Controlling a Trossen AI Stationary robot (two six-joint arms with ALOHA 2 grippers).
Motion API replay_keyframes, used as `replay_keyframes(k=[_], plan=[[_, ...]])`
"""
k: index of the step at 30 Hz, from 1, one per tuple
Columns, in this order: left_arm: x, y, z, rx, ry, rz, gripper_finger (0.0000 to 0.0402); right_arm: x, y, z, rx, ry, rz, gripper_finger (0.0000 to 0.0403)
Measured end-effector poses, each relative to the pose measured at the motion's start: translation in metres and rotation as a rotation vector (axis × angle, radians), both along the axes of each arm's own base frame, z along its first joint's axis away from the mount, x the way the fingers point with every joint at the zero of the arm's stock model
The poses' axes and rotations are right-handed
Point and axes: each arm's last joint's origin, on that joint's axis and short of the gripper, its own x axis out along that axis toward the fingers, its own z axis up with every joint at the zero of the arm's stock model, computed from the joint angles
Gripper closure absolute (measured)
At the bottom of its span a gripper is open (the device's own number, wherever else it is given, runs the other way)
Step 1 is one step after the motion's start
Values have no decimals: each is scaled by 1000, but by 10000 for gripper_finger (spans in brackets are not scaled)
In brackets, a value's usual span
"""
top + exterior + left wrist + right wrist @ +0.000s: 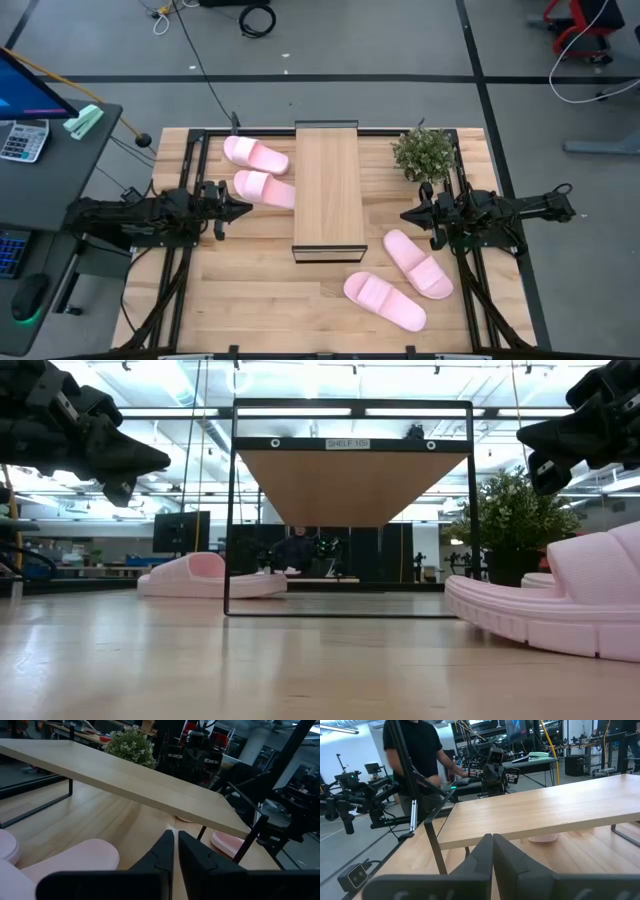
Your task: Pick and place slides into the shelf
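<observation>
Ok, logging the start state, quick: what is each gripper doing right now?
Left gripper: shut, empty, beside a pale pink foam slide sandal.
Right gripper: shut, empty, beside the long pale wood shelf with black metal frame.

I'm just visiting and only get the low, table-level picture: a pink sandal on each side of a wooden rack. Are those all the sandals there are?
Observer: No. From above there are four pale pink foam slide sandals: that one and another lie on the left arm's side of the rack, and two more lie on the right arm's side.
Operator: Is anything on top of the rack?
Observer: No. Seen from above, the top panel of the long, low shelf of pale wood on a thin black metal frame is bare.
Operator: And the dark shapes in my top corners?
Observer: Those are the arms' ends. The left pincer and the right pincer point at the shelf from either side, both shut and empty.
</observation>
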Motion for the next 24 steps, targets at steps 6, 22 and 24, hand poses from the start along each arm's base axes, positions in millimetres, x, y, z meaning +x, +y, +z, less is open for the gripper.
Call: replay_keyframes(k=[6, 22, 24], plan=[[0, 0, 0, 0, 0, 0, 374, 0, 0, 0, 0, 0, 1, 385], [0, 0, 0, 0, 0, 0, 372, 0, 0, 0, 0, 1, 1, 385], [0, 0, 0, 0, 0, 0, 374, 0, 0, 0, 0, 0, 0, 385]])
